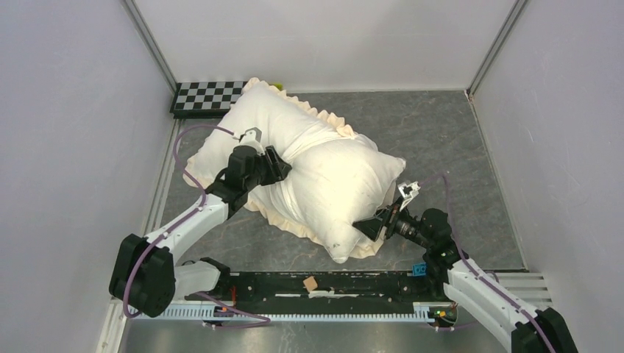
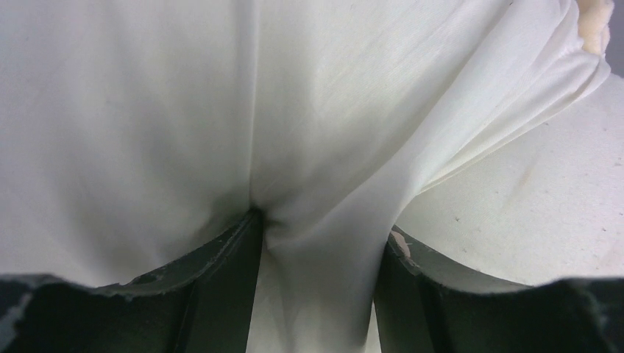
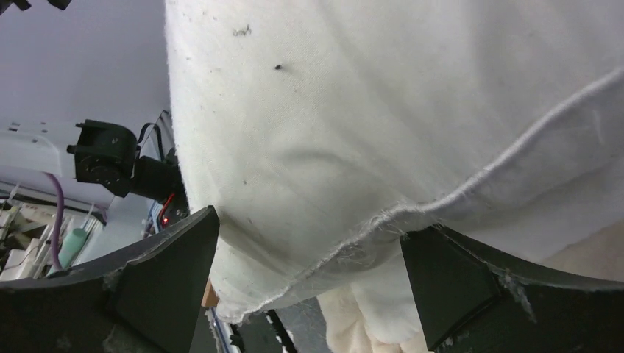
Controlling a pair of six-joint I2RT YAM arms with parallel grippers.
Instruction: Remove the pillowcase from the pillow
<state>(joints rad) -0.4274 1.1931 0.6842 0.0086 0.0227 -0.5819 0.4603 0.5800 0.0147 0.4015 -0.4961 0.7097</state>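
While the right gripper [image 3: 309, 257], jaws wide around the pillow's [image 1: 346, 191] near seam, braces it, the left gripper [image 2: 316, 287], pinched on a pillowcase [image 1: 254, 121] fold mid-table, should draw the cover away steadily.

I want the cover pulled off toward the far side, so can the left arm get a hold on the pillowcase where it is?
Probably yes: the left gripper already has a fold of the pillowcase bunched between its fingers, with nothing in the way. The right gripper is at the pillow, at its near corner.
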